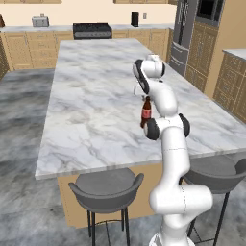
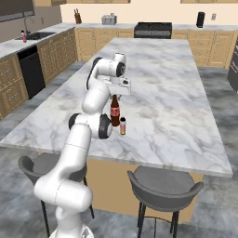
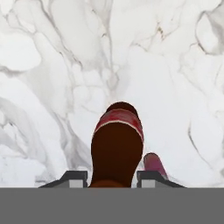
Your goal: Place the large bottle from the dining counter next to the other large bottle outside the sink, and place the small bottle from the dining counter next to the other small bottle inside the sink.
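The gripper point(image 3: 112, 176) sits low at centre of the hand view, its fingers spread to either side of the large brown bottle's point(image 3: 117, 144) neck, not visibly pressing it. The bottle stands upright mid-frame on the marble dining counter point(image 2: 186, 107), the small bottle point(image 2: 122, 126) just beside it. At far upper left, the sink point(image 2: 37, 35) lies well apart.
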You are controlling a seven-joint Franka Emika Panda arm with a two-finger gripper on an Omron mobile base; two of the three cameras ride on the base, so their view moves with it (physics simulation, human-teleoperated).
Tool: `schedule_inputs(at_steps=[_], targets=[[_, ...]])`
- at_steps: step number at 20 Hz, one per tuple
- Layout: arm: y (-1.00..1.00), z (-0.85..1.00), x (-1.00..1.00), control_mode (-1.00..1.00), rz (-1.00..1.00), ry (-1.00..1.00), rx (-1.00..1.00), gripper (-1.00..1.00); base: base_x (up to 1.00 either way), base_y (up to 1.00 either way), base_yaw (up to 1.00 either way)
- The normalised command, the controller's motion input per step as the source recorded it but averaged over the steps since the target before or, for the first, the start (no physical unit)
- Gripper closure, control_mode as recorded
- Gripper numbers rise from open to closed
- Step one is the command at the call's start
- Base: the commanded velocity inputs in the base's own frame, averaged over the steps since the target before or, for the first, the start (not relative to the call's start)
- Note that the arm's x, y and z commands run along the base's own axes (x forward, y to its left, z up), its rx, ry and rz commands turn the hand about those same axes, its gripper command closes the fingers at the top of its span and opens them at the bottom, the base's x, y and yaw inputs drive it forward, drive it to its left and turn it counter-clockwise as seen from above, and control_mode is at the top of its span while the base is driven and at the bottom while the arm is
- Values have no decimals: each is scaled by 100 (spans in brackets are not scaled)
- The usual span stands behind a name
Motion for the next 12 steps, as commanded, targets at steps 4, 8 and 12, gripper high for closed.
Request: schedule_inputs(at_steps=[4,8,12], targets=[[70,35,-83,-100,18,-13,4,100,0,0,0],[84,42,-100,-100,23,-7,0,100,0,0,0],[70,28,-100,-100,25,-7,0,100,0,0,0]])
